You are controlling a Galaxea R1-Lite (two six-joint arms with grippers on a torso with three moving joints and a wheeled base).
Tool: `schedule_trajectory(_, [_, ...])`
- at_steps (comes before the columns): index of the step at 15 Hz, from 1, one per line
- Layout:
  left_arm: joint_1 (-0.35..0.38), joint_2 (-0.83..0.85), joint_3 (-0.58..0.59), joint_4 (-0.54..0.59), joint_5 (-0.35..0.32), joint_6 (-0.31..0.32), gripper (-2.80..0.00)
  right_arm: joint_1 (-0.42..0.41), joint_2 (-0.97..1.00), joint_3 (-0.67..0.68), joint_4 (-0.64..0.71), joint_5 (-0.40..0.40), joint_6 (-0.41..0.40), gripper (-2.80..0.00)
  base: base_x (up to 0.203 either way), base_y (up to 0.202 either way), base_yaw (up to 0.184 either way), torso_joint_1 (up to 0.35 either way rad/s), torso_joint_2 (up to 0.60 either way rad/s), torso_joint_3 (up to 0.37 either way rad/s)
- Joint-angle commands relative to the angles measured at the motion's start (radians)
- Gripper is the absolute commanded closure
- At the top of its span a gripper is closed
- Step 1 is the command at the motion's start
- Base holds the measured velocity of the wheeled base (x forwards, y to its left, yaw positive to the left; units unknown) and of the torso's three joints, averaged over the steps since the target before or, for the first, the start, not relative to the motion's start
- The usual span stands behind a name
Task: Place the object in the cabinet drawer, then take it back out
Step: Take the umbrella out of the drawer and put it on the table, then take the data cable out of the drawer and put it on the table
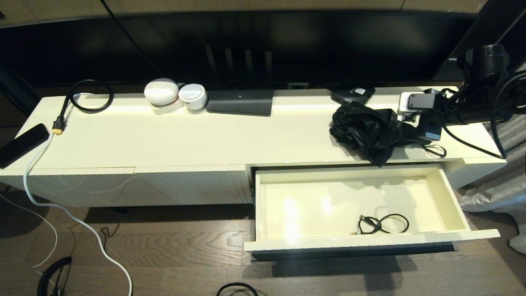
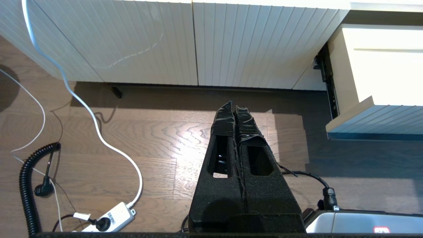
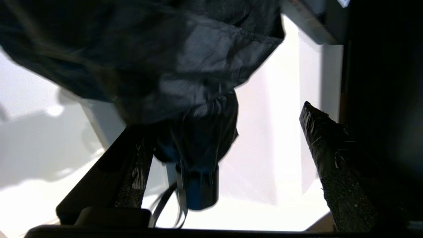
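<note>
The object is a black folded umbrella (image 1: 370, 129) lying on the cabinet top at the right, just behind the open cabinet drawer (image 1: 450, 197). My right gripper (image 3: 219, 122) is open around the umbrella's handle end (image 3: 197, 188). The handle sits close to one finger, with a wide gap to the other finger (image 3: 327, 142). In the head view the right gripper (image 1: 423, 123) reaches in from the right edge. The drawer is pulled far out and holds only a small coiled black cable (image 1: 382, 225). My left gripper (image 2: 235, 107) is shut and empty, high over the floor in front of the ribbed panels.
Two white round devices (image 1: 174, 95) and a flat black box (image 1: 240, 102) stand at the back of the cabinet top. A black remote (image 1: 22, 144) and a black cable (image 1: 88, 96) lie at the left. A white cord (image 2: 99, 132), a power strip (image 2: 110, 218) and a coiled cord (image 2: 26, 185) lie on the floor.
</note>
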Motion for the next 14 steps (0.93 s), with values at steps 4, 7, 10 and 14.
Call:
schedule_trajectory(4, [0.000,0.001,0.000,-0.001,0.000,-0.001,0.00,0.010,-0.297,0.239,0.015,0.021,-0.004,-2.80,0.000,0.000,0.000,0.000,0.00,0.000])
schedule_trajectory(7, [0.000,0.000,0.000,-0.001,0.000,-0.001,0.00,0.038,-0.419,0.375,0.049,0.012,-0.005,-2.80,0.000,0.000,0.000,0.000,0.00,0.000])
schedule_trajectory(10, [-0.001,0.000,0.000,-0.001,0.000,-0.001,0.00,0.088,-0.472,0.394,0.159,-0.041,-0.002,-2.80,0.000,0.000,0.000,0.000,0.00,0.000])
schedule_trajectory(14, [0.000,0.000,0.000,-0.001,0.000,-0.001,0.00,0.105,-0.488,0.409,0.274,-0.054,-0.001,-2.80,0.000,0.000,0.000,0.000,0.00,0.000])
